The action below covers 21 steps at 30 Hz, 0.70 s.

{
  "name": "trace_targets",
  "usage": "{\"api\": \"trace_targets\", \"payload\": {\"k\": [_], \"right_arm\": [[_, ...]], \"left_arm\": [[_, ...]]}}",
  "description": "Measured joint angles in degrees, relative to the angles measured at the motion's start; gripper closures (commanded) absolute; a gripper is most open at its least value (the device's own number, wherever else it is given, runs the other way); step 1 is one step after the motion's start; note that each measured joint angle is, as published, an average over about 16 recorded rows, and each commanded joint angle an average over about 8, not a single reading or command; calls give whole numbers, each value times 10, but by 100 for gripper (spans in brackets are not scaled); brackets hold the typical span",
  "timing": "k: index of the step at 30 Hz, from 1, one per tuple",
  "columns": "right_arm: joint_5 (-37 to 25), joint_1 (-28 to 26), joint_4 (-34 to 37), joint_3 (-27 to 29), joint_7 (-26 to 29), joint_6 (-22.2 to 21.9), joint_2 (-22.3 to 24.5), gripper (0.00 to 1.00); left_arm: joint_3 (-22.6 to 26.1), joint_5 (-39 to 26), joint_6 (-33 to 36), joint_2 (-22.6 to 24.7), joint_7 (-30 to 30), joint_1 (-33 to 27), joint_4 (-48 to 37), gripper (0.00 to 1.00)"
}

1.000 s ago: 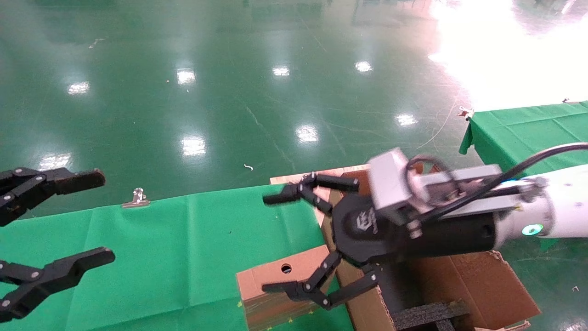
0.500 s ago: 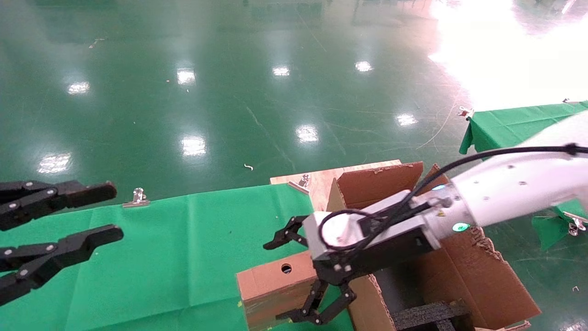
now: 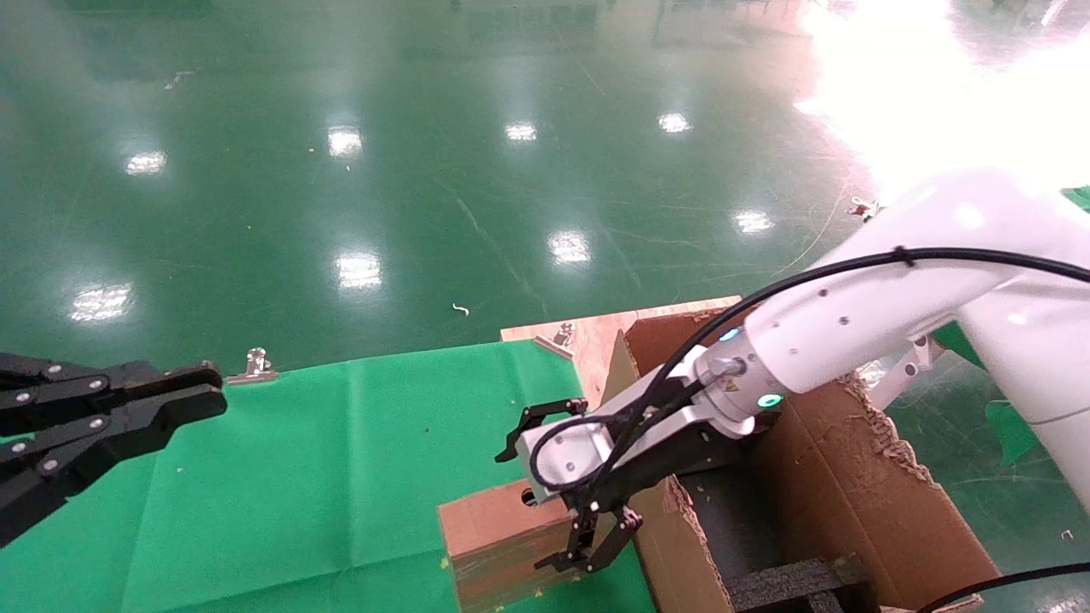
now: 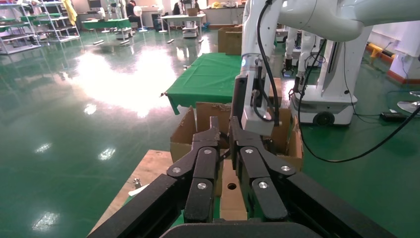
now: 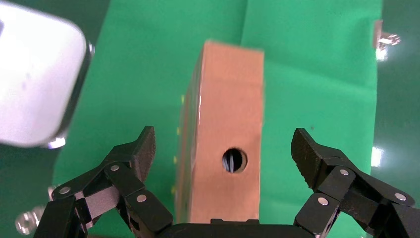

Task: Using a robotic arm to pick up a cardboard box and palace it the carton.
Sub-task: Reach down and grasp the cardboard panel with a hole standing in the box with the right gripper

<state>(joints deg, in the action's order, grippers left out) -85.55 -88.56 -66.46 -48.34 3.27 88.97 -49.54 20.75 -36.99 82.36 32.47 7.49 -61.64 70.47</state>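
The small brown cardboard box [image 3: 498, 545] with a round hole stands on the green cloth, right beside the carton [image 3: 851, 502]. My right gripper [image 3: 532, 507], on the white robotic arm [image 3: 851, 332], points down over the box and is open. In the right wrist view its fingers [image 5: 141, 148] straddle the box [image 5: 230, 99] without touching it, one on each side. My left gripper [image 3: 200, 396] hovers at the far left over the cloth, shut and empty. The left wrist view looks past the left gripper [image 4: 223, 126] to the box [image 4: 232, 198] and the carton [image 4: 190, 129].
Green cloth [image 3: 298, 477] covers the table. A wooden board [image 3: 596, 336] with a metal clip [image 3: 562, 334] lies behind the carton. Another clip [image 3: 255, 364] sits on the cloth's far edge. Black foam [image 3: 792, 583] fills the carton's bottom. Shiny green floor lies beyond.
The right arm swung down from level to point its gripper over the small box, fingers either side. The left gripper closed from wide open to shut.
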Motion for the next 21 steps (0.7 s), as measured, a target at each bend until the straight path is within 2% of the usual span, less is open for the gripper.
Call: {"api": "trace_targets", "payload": {"k": [2, 3, 9, 10, 11, 17, 18, 19, 21], "right_arm": [[-15, -5, -3, -8, -2, -1, -6, 0], [-21, -7, -5, -12, -3, -2, -9, 0], [-48, -16, -10, -31, -7, -3, -22, 0], [-50, -17, -10, -33, -7, -3, -23, 3], [-52, -17, -10, -35, -8, -4, -24, 11], [-57, -17, -4, -41, -7, -8, -30, 85], [-57, -17, -3, -41, -7, -9, -30, 94], [-57, -17, -2, -41, -7, -10, -31, 99], [-57, -17, -1, -42, -7, -11, -31, 100]], "left_arm": [[0, 0, 0, 0, 0, 0, 0, 99], [0, 0, 0, 0, 0, 0, 0, 90], [0, 0, 0, 0, 0, 0, 0, 15], [0, 0, 0, 0, 0, 0, 0, 4], [0, 0, 0, 0, 0, 0, 0, 0], [0, 0, 0, 0, 0, 0, 0, 0], [0, 0, 0, 0, 0, 0, 0, 0], [0, 0, 0, 0, 0, 0, 0, 0], [0, 0, 0, 0, 0, 0, 0, 0]]}}
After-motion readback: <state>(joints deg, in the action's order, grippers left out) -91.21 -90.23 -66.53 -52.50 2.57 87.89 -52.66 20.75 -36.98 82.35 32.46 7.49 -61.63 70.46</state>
